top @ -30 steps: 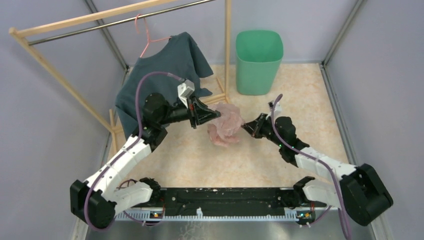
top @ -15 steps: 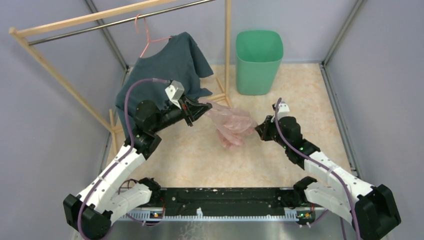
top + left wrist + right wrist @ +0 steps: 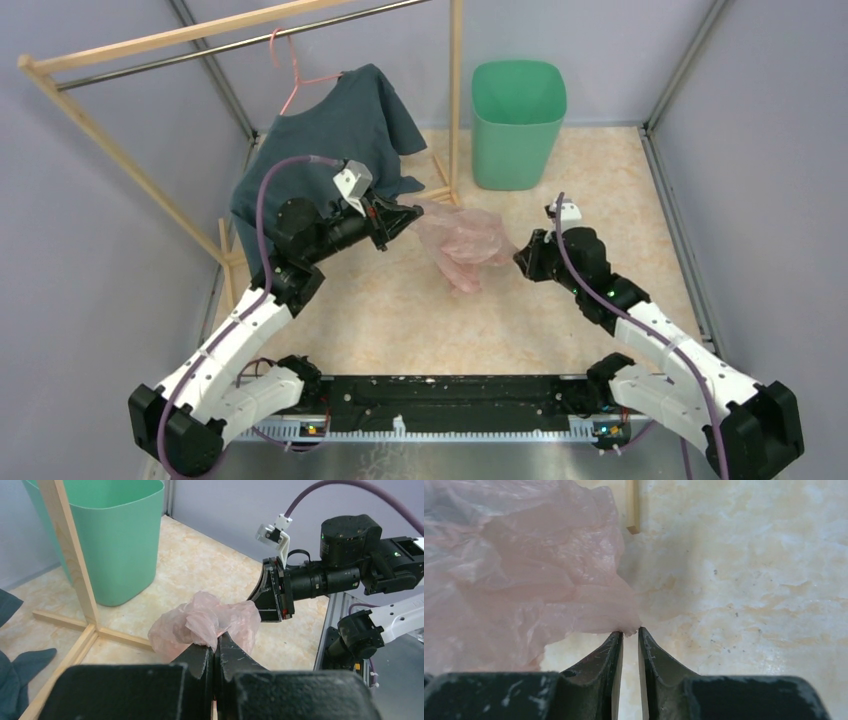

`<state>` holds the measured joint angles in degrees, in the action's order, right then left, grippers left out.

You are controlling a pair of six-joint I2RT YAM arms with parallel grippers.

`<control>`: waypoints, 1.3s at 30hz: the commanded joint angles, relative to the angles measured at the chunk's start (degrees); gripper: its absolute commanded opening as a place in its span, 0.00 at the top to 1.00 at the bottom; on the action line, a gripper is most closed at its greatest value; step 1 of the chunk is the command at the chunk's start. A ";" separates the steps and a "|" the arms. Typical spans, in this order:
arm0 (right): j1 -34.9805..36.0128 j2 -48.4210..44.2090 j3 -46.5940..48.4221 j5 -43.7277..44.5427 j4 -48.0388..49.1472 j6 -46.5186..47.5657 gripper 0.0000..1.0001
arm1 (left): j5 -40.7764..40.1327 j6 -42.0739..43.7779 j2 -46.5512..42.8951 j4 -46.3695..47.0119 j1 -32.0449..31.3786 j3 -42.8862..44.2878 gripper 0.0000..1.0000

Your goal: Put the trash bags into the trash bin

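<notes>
The bag (image 3: 462, 240) hangs outside the bin (image 3: 518, 120), pinched between the left gripper's (image 3: 215, 647) pressed fingers, and only the right wrist view shows the right gripper (image 3: 630, 632) nearly closed at its tip, hold uncertain.

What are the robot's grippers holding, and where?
The left gripper holds the pink trash bag: it pinches a bunched fold, while the right gripper is slightly open at the bag's pulled-out corner tip, its hold uncertain.
</notes>
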<state>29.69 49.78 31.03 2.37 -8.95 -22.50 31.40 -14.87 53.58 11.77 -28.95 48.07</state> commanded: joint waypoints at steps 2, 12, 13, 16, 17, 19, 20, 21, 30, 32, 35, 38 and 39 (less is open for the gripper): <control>-0.35 -1.48 4.63 -8.81 0.94 -0.25 0.77 | 3.36 0.00 2.20 1.62 0.03 1.58 1.00; 1.18 -3.17 5.06 -9.03 -4.25 3.05 0.22 | 5.43 -1.29 3.50 1.87 0.03 1.99 1.00; 1.24 -3.68 4.83 -7.74 -4.53 3.29 0.16 | 6.02 -1.30 3.56 1.99 0.03 2.09 1.00; 1.21 -4.37 3.54 -9.48 -2.19 3.86 0.07 | 8.35 -1.30 3.49 2.34 0.08 2.41 1.00; 1.26 -4.20 3.13 -11.76 -0.32 4.60 0.06 | 9.14 -1.30 3.46 2.64 0.04 2.40 1.00; 1.24 -3.52 1.24 -16.37 4.46 6.19 0.04 | 10.32 -1.32 3.27 3.05 0.03 2.30 1.00; 1.24 -2.91 0.67 -19.07 7.04 6.78 0.03 | 10.80 -1.30 3.19 3.20 0.03 2.24 1.00; 1.24 -2.16 0.06 -22.53 10.29 7.03 0.03 | 11.07 -1.30 3.04 3.41 0.03 2.18 1.00; 8.10 6.67 -1.19 -28.44 31.58 4.08 0.07 | 11.84 -1.38 3.01 3.71 -0.03 2.18 1.00; 8.42 9.33 -1.09 -24.12 34.21 1.84 0.13 | 12.01 -1.45 3.07 3.67 -0.01 2.29 1.00; 8.40 13.25 -2.59 -13.57 37.54 -3.63 0.28 | 11.56 -2.66 2.82 3.54 -0.04 2.62 1.00; 8.09 17.10 -3.55 -10.90 40.83 -6.85 0.71 | 10.00 -5.70 2.83 0.55 -0.05 4.33 1.00; 7.74 18.12 -3.30 -11.85 41.33 -7.36 0.84 | 9.12 -6.30 2.79 -2.52 -0.01 5.71 1.00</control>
<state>37.80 64.36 28.14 -14.74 24.25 -24.40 42.26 -18.15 57.17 11.62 -28.95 48.69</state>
